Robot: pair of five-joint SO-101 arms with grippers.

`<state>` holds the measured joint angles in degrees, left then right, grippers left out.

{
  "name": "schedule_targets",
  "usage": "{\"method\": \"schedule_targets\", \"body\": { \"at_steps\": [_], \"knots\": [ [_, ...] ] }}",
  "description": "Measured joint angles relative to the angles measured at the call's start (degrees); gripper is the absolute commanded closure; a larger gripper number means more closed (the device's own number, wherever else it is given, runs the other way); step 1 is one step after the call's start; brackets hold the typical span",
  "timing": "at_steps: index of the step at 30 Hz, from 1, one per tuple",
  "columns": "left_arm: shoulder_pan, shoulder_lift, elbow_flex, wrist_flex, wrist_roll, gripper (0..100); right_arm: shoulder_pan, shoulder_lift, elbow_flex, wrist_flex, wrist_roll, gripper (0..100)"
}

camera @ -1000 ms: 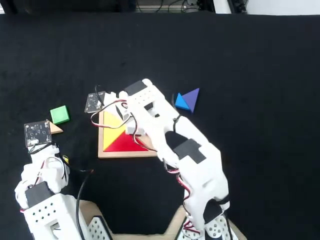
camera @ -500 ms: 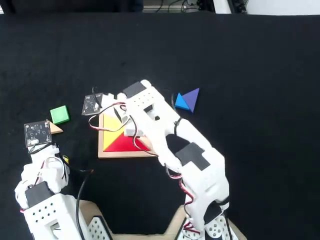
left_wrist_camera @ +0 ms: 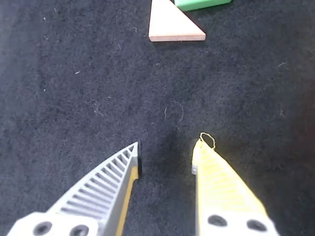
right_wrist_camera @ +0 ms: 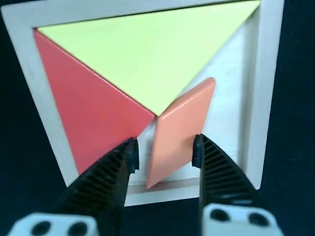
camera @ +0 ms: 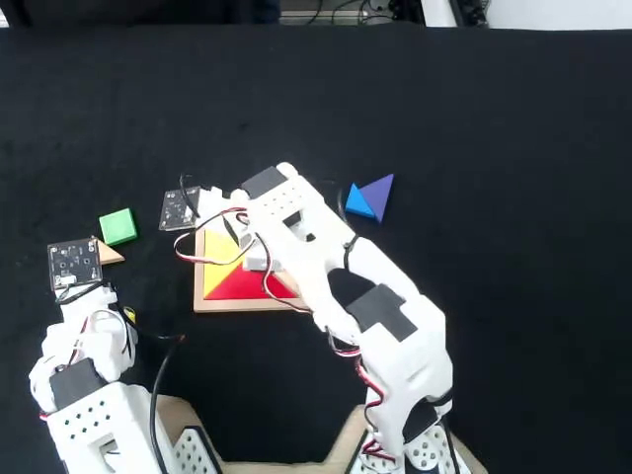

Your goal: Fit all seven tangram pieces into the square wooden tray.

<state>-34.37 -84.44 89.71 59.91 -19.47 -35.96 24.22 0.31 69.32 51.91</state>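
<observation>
Right gripper: the right gripper [right_wrist_camera: 164, 150] hangs over the square wooden tray [right_wrist_camera: 268, 98] with its jaws partly open, a black finger on each side of the orange parallelogram [right_wrist_camera: 178, 130]. There is a gap on one side; whether the other finger touches the piece cannot be told.
Left gripper: the left gripper [left_wrist_camera: 167, 146] is open and holds nothing, low over the black table [left_wrist_camera: 74, 98] at the near left.
Right wrist view adds: the orange parallelogram, which the right arm [camera: 326, 267] covers from above. It lies slanted in the tray, one end against the point where the two big triangles meet, the other end at or over the inner edge of the rim.
Left wrist view adds: the tan triangle [left_wrist_camera: 172, 24] lying flat beyond the open fingertips, with a green edge just behind it.
High view adds: the tray sits left of centre on the near half of the table. The green square [camera: 118, 226] lies to its left, and the tan triangle is just nearer than that. The blue triangle [camera: 358, 202] and purple triangle [camera: 381, 191] touch each other to the right of the tray, a little farther back.
Tray contents: the yellow triangle [right_wrist_camera: 147, 54] and red triangle [right_wrist_camera: 93, 113] lie flat and edge to edge, filling about half the square. Pale bare wood shows around the orange piece.
</observation>
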Motion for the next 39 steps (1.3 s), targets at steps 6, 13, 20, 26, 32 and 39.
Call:
{"method": "schedule_targets", "body": {
  "at_steps": [6,13,20,26,32,39],
  "knots": [
    [0.0,0.0,0.0,0.0,0.0,82,0.0,2.2,-0.5,-0.4,0.0,80.8],
    [0.0,0.0,0.0,0.0,0.0,82,0.0,3.0,-1.4,-0.1,0.0,80.8],
    [0.0,0.0,0.0,0.0,0.0,82,0.0,3.0,-1.5,-0.1,0.0,96.5],
    [0.0,0.0,0.0,0.0,0.0,82,3.7,3.4,-3.5,0.7,-1.5,97.0],
    [0.0,0.0,0.0,0.0,0.0,82,4.9,3.4,-3.6,5.1,-1.8,96.9],
    [0.0,0.0,0.0,0.0,0.0,82,5.1,3.4,-3.6,6.2,-2.7,92.4]
  ]
}}
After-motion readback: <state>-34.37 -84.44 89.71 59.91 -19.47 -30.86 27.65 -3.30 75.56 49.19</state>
